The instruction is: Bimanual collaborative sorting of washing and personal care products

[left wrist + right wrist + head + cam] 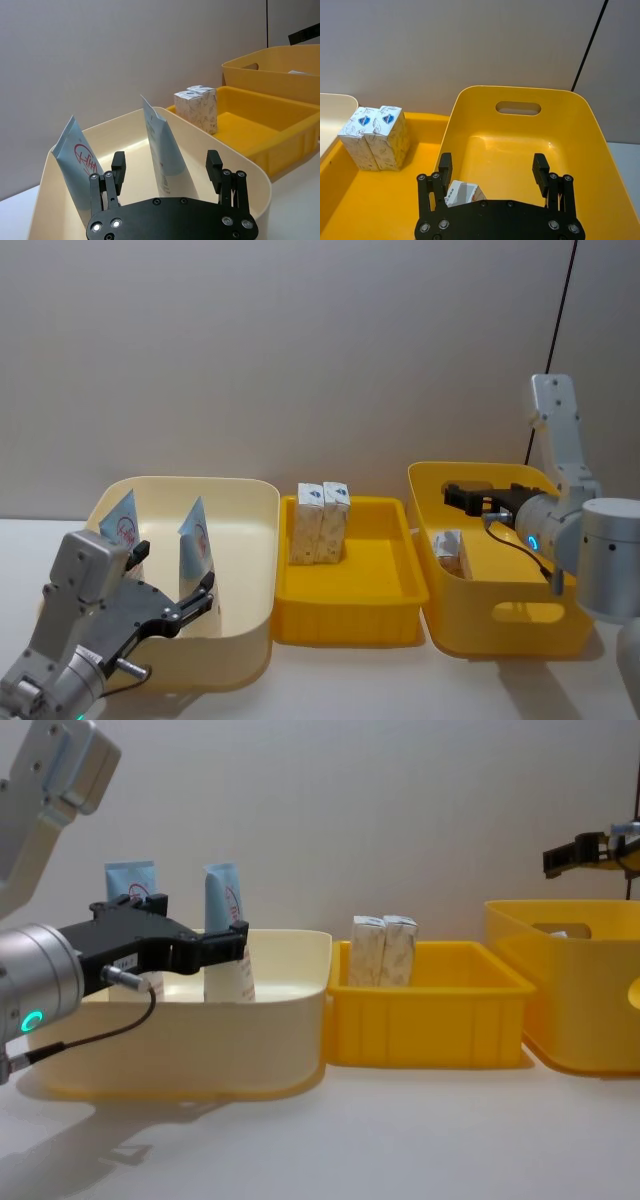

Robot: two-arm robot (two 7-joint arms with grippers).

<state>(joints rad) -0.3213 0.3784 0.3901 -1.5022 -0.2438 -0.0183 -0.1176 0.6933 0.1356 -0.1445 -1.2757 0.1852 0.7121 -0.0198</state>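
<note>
Two tubes [122,525] [196,540] in cream bin [262,570], three cartons [309,525] [334,523] [450,550], two in tray [345,625]

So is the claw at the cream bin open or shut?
Open. The left claw's fingers stand well apart and grip nothing; a tube stands in the cream bin just beyond them.

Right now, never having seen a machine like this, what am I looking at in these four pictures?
A two-armed robot sorting toiletries. One picture looks down from its head, one across from its chest, and two come from cameras on its wrists. The black two-fingered claw is each arm's tool. The left tool, open, hangs over a cream bin holding two upright tubes. The right tool, open, hovers above a yellow bin with one carton inside. Between them, a yellow tray holds two standing cartons. Neither tool holds anything.
</note>
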